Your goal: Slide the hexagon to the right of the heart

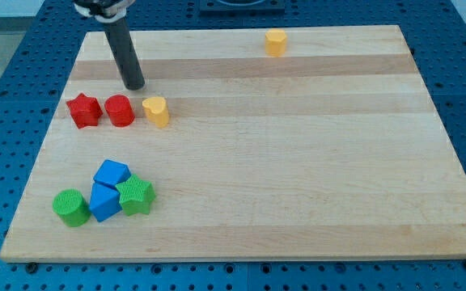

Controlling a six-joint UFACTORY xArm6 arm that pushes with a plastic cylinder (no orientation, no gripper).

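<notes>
A yellow hexagon block sits near the view's top edge of the wooden board, right of centre. A yellow heart block lies at the left, far from the hexagon. My tip rests on the board just above the gap between the heart and a red round block. It touches neither of them. The dark rod leans up toward the view's top left.
A red star lies left of the red round block, in a row with the heart. At the lower left is a cluster: two blue blocks, a green round block and a green star.
</notes>
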